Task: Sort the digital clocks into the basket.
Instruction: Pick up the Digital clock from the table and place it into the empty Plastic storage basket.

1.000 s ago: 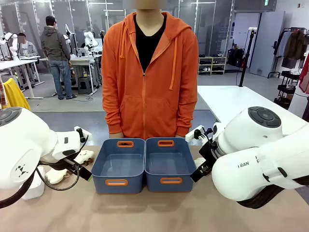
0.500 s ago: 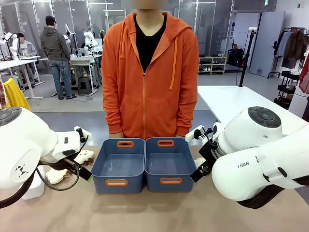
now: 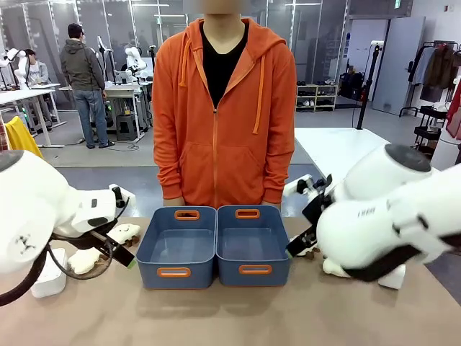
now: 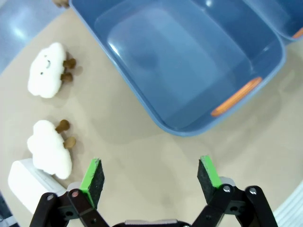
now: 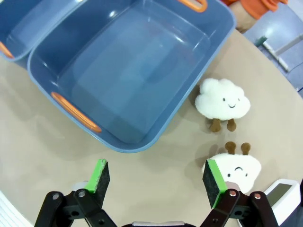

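Stage: sorting not begun | left basket (image 3: 150, 245), right basket (image 3: 283, 244): shown empty | one clock (image 4: 26, 182) lower left, other clock (image 5: 284, 197) lower right, left on bench (image 3: 230, 317) | left pincer (image 4: 151, 177), right pincer (image 5: 158, 182): spread wide, nothing held

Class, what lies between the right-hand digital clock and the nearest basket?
In the right wrist view, a cream cloud plush toy lies between the digital clock and the basket.

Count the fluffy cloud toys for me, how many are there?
4. Two cloud plush toys lie beside the left bin. Two more cloud plush toys lie beside the right bin. Others may be hidden.
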You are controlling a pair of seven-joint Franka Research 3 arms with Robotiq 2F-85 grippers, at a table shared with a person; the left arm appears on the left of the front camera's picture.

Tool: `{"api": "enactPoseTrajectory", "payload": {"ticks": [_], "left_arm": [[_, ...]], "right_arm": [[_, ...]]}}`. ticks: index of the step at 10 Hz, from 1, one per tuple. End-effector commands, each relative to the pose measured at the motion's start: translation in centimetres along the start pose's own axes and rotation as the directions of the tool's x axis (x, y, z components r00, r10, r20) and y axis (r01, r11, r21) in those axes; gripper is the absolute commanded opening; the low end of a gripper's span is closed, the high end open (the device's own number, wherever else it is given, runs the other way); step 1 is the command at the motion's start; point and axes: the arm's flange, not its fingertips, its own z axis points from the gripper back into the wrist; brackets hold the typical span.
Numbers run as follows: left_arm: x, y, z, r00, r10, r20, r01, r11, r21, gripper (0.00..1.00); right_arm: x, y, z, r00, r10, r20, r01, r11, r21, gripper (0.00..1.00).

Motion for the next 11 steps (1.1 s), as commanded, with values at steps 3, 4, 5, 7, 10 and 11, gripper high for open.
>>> {"api": "enactPoseTrajectory", "payload": {"ticks": [3,4,5,7,10,11], "left_arm": [[-2.3,5.3,9.5,0.999,-0.022,0.028,0.032,0.891,-0.452,1.0],[-3.5,7.6,11.0,0.999,0.037,0.029,-0.015,0.836,-0.548,1.0],[-4.7,10.2,12.5,0.986,0.161,0.05,-0.091,0.758,-0.645,1.0],[-6.6,14.0,14.0,0.945,0.321,0.064,-0.146,0.588,-0.795,1.0],[-10.2,18.5,13.9,0.879,0.476,0.012,-0.234,0.454,-0.86,1.0],[-11.5,19.6,13.0,0.855,0.518,-0.019,-0.258,0.394,-0.882,1.0]], "right_arm": [[-1.3,-9.5,3.8,0.994,-0.104,0.027,0.084,0.91,0.407,1.0],[-2.4,-11.8,3.9,0.986,-0.162,0.029,0.124,0.848,0.515,1.0],[-4.0,-14.0,3.9,0.968,-0.249,0.034,0.176,0.766,0.619,1.0],[-6.8,-17.3,2.7,0.922,-0.387,-0.001,0.25,0.593,0.766,1.0],[-11.6,-19.5,1.7,0.839,-0.542,-0.051,0.322,0.417,0.85,1.0],[-13.0,-19.7,1.7,0.83,-0.553,-0.065,0.322,0.381,0.867,1.0]]}}
